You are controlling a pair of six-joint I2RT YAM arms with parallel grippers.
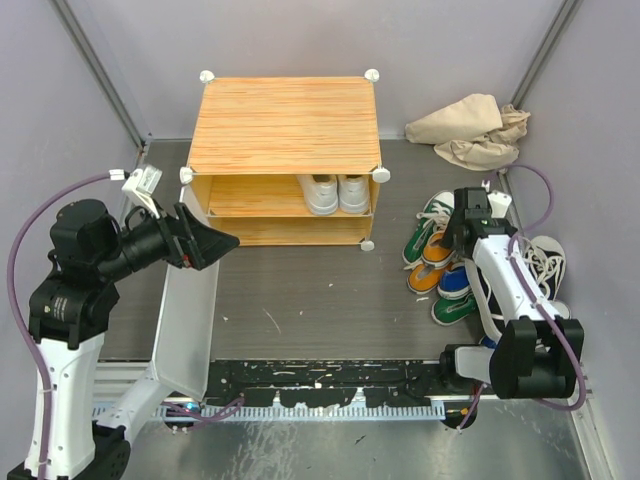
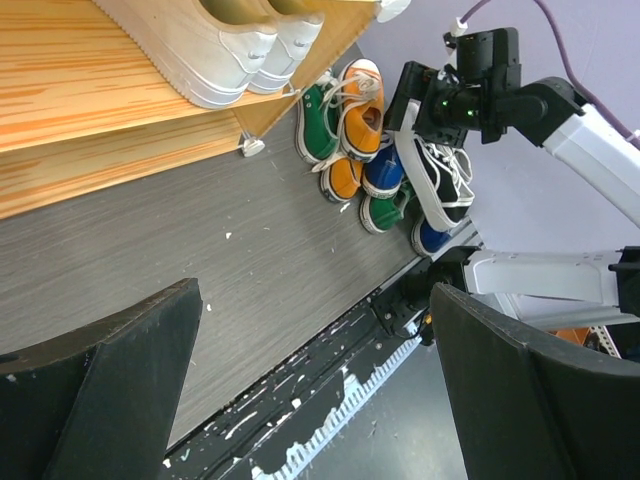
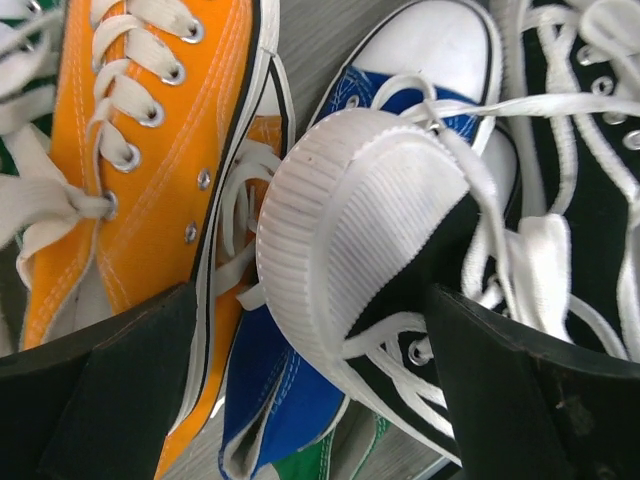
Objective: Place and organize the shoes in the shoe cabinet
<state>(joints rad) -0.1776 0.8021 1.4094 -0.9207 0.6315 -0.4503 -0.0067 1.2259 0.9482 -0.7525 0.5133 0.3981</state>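
The shoe cabinet point(image 1: 285, 125) stands at the back, its white door point(image 1: 186, 320) swung open towards me. A white pair point(image 1: 337, 192) sits on its upper shelf. The other shoes lie piled on the floor at the right: green point(image 2: 318, 120), orange point(image 3: 130, 150) and blue point(image 3: 270, 390). My right gripper point(image 3: 312, 330) hangs open over this pile. A black-and-white shoe point(image 3: 350, 220) tilts toe-up between its fingers, against the right one. My left gripper point(image 1: 215, 243) is open and holds nothing, beside the cabinet's left front corner.
A crumpled beige cloth bag point(image 1: 470, 130) lies at the back right. Another black-and-white shoe point(image 1: 545, 262) rests by the right wall. The lower shelf point(image 1: 285, 232) holds nothing that I can see. A black rail point(image 1: 320, 385) runs along the near edge.
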